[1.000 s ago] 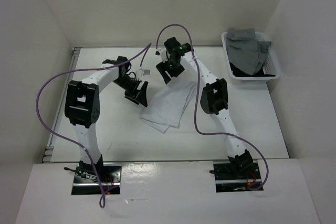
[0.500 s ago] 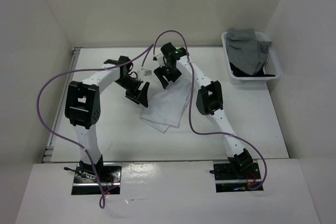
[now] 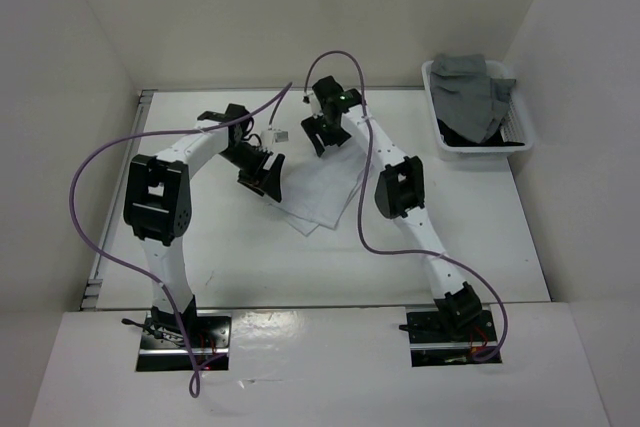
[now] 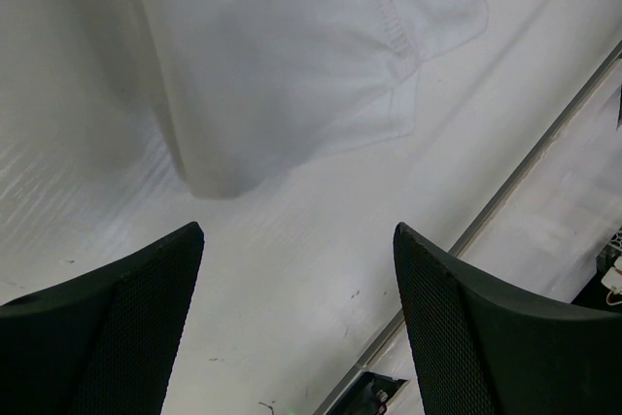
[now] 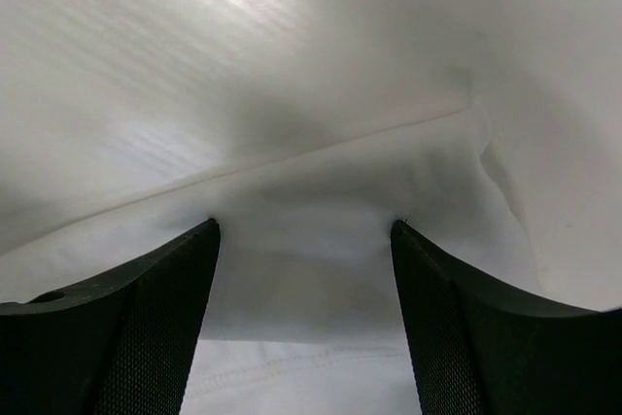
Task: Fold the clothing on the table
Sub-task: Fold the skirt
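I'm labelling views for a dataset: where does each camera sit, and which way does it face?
Top external: above and behind the arms, looking down at the table, clothing and basket; both arms show.
Left wrist: on the left wrist, facing down at the clothing's hem; the open left gripper shows.
Right wrist: on the right wrist, close above the clothing; the open right gripper shows.
Shared: all see the clothing.

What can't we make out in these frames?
- Top view: far edge of the clothing, hidden under the left gripper and right gripper.
- Top view: black garment in the basket, mostly buried under the grey garment.
- Left wrist view: clothing cut off by the top edge.
- Right wrist view: whether the right gripper touches the clothing; shadowed, too close.
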Controlling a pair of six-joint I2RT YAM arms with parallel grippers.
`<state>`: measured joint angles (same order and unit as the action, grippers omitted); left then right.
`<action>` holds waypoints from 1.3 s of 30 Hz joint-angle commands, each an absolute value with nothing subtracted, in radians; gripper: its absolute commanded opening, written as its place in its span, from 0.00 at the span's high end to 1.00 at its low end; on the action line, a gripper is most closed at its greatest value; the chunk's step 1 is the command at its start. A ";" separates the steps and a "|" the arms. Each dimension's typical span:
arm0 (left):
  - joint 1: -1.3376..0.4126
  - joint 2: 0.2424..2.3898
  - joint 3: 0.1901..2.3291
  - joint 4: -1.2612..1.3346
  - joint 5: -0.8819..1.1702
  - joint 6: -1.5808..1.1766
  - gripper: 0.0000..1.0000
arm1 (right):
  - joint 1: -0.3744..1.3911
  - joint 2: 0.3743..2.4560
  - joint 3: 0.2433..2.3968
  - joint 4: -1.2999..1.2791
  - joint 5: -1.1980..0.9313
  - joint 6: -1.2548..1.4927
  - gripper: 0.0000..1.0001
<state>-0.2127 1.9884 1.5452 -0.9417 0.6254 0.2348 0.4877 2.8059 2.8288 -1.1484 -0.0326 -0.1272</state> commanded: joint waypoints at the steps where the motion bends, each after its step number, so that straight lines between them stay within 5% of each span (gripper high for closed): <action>1: -0.210 2.003 1.577 -0.948 0.632 0.227 0.15 | 0.430 2.864 2.846 -1.108 0.031 -0.086 0.24; 30: -0.258 2.204 1.734 -0.828 0.460 0.069 0.17 | 0.393 2.416 2.643 -1.140 0.015 -0.156 0.24; 34: -0.258 2.204 1.715 -0.848 0.482 0.087 0.28 | 0.383 2.416 2.632 -1.131 0.028 -0.156 0.24; 39: -0.258 2.186 1.706 -0.890 0.520 0.118 0.58 | 0.383 2.416 2.632 -1.131 0.037 -0.156 0.24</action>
<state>-0.2596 2.1967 1.7187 -0.8494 0.4709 0.0868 0.3916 2.4538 2.6301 -1.1439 0.0204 -0.1505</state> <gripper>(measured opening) 0.457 0.761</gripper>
